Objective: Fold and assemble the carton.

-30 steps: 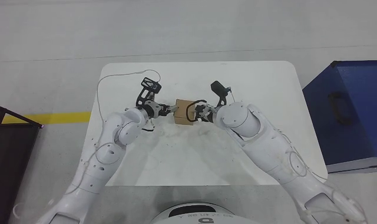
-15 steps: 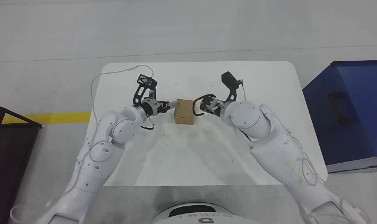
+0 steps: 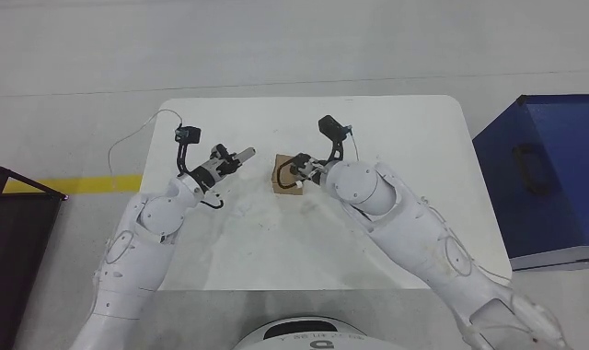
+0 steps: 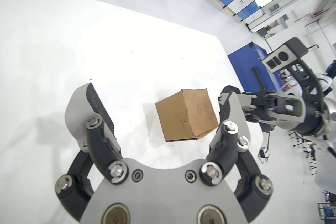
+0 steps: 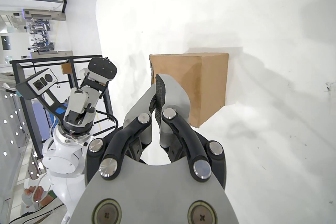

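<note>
Judging it light and crushable, I'd pinch the carton (image 3: 283,177) along a folded edge; left gripper (image 4: 157,93) gapes empty, right gripper (image 5: 158,79) sits closed, holding nothing, at its right.

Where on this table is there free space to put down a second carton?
Bare: the far strip of the table behind the carton, and the end toward the blue bin. Crowded: the middle, where the left gripper and right gripper sit either side of the carton.
</note>
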